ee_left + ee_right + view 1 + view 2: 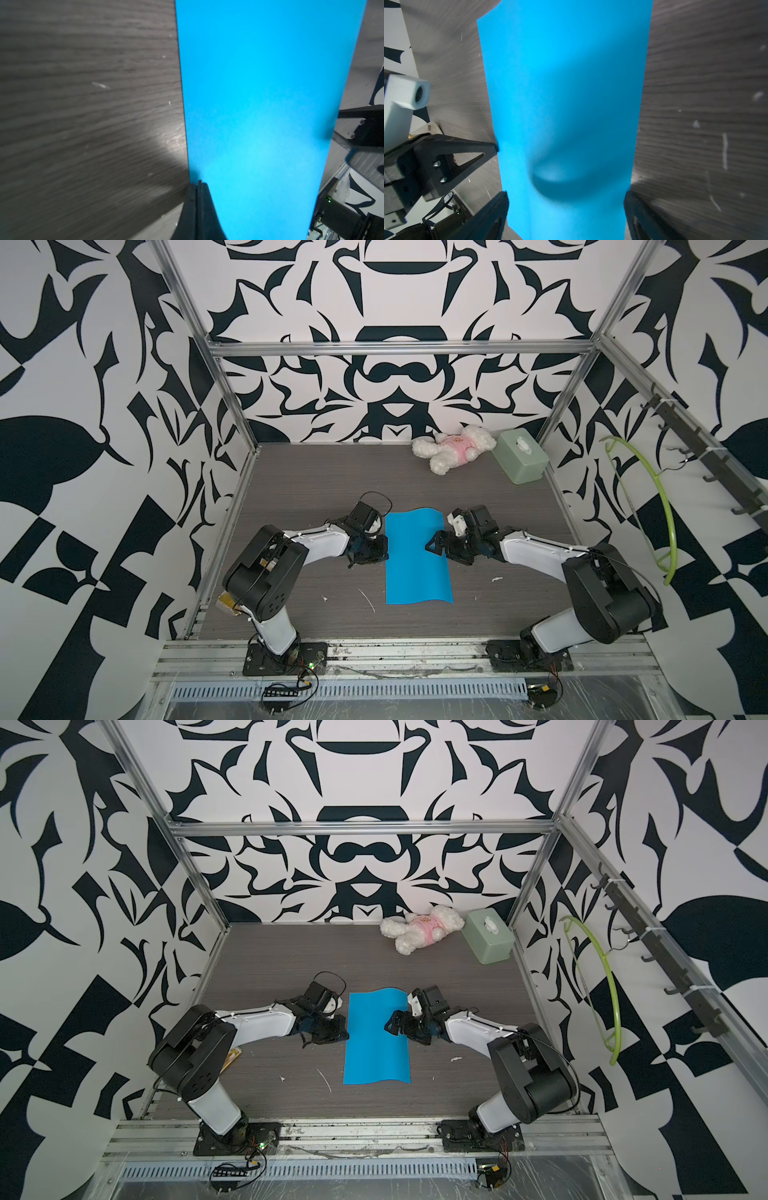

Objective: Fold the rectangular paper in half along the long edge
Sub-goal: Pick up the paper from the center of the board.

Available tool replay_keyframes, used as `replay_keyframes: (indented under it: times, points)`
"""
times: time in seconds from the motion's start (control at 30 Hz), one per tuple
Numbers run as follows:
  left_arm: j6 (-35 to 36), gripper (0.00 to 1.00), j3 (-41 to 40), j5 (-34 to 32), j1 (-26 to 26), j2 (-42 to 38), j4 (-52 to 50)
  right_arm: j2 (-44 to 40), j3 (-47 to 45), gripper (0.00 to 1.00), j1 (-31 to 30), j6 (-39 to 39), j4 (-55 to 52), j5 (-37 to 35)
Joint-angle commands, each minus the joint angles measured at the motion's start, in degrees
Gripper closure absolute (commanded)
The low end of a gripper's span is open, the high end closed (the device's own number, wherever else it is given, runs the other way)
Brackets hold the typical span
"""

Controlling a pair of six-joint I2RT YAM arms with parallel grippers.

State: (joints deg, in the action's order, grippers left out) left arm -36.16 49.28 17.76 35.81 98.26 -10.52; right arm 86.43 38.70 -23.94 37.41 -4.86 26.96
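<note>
Left gripper (198, 185) closed at paper (259, 104) edge — wrist view.

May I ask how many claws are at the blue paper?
2: the left claw, shut, at the left long edge of the paper; the right claw, open, over its right long edge.

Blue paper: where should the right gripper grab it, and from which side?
Right long edge of the blue paper, mid-length, from the right. The sheet looks bowed off the table there, and the left gripper is shut at the opposite edge.
</note>
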Motion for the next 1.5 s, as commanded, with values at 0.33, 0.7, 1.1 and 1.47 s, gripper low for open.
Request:
replay_keyframes:
  times: [0.33, 0.7, 1.1, 1.47]
  points:
    - [0.04, 1.00, 0.94, -1.05, 0.64, 5.58, -1.96, 2.66, -1.61, 0.09, 0.13, 1.61, 1.50, 2.04]
    - [-0.14, 1.00, 3.17, -0.40, 1.19, 7.62, -1.52, 4.97, -0.16, 0.09, 0.17, 2.32, 3.54, 1.87]
    - [-1.36, 1.00, 5.45, 0.95, 1.68, 9.95, 0.76, 7.17, 0.23, 0.10, 0.13, 2.97, 6.52, 2.57]
    - [-2.07, 1.00, 8.22, 1.93, 2.78, 12.34, 2.25, 6.37, 0.94, 0.10, 0.15, 2.21, 5.66, 3.62]
